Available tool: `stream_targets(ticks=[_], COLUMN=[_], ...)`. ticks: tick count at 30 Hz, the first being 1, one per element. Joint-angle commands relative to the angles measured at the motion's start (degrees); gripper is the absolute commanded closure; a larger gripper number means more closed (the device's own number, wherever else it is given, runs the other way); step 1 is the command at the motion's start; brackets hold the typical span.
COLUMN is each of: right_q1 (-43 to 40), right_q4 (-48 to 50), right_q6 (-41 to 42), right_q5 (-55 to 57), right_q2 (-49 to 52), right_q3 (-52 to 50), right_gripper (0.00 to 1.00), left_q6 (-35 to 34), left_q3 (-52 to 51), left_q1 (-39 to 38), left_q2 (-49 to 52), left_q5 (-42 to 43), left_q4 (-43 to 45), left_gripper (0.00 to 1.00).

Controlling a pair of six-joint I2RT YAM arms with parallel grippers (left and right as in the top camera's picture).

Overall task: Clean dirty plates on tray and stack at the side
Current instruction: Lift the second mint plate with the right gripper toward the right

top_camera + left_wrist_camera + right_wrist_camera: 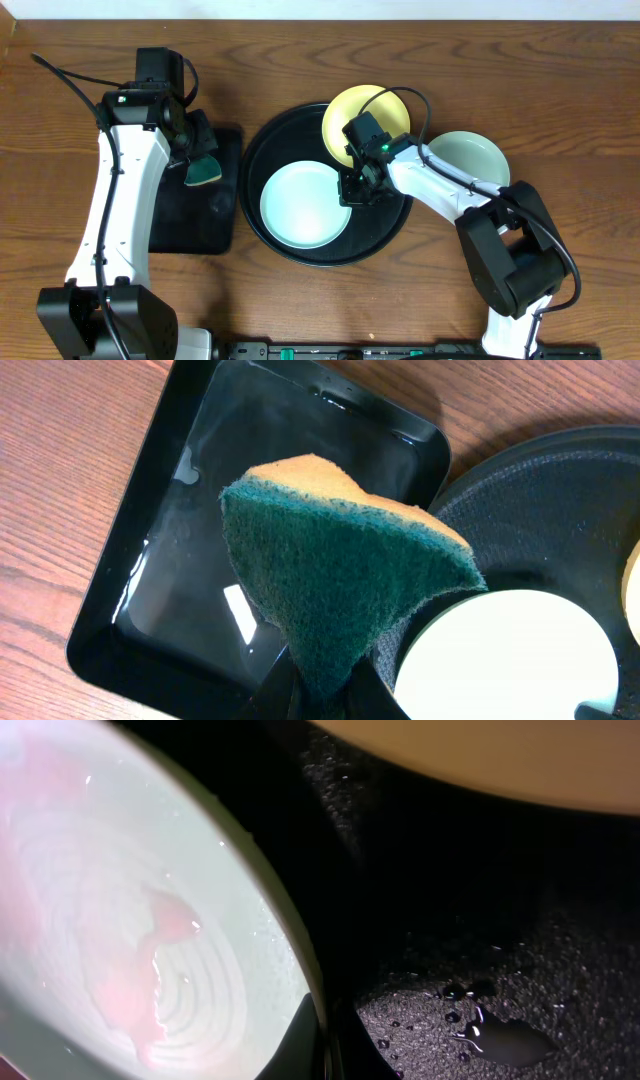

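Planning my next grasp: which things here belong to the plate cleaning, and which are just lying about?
Job: round tray; mint plate on it; yellow plate; second mint plate beside tray; sponge.
Lying about: rectangular tray.

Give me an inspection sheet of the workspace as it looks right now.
Surface: wooden table.
Job's things: round tray holds one mint plate, smeared pink; yellow plate overlaps its rim; second mint plate on the table beside it.
Clutter: rectangular tray, wet.
Grippers: left pincer clamps sponge; right pincer at the smeared plate's rim, grip unclear.
Cables: black cable by left arm, another over right arm.
Surroundings: black strip with green parts along one table edge, white surface beyond the opposite edge.
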Motion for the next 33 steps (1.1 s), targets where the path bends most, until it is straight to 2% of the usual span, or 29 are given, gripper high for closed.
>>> stream_targets(ticks=[1, 4, 8, 21, 25, 33], right_q1=[-0.22, -0.07, 1.18, 12.11, 16.41, 23.96], right_q4=[-1.29, -4.31, -6.75, -8.68, -8.61, -5.18], right_q6=[-4.61, -7.50, -10.14, -13.20, -13.64, -20.98], right_q5=[-3.23, -2.38, 4.76, 48.06, 60.52, 77.40], right_q2=[1.64, 0.57, -3.54, -19.56, -21.70, -22.27], right_q3=[2.27, 4.76, 6.58, 6.60, 6.60, 6.60], right_gripper=[0.99, 0.99, 0.99, 0.99, 0.99, 0.99], left_q6=[0.59, 0.59, 0.57, 0.57, 0.57, 0.57], left_q3=[0.20, 0.20, 0.13, 0.09, 0.09, 0.09], left_q1=[0.13, 0.13, 0.13, 0.13, 0.13, 0.13], left_q2=[0.33, 0.33, 0.33, 0.33, 0.33, 0.33], left_q5=[-0.50, -0.50, -0.50, -0.50, -0.50, -0.50], left_q4=[-0.04, -0.22, -0.20, -0.17, -0.20, -0.17], left_gripper=[0.93, 0.92, 0.93, 0.93, 0.93, 0.93])
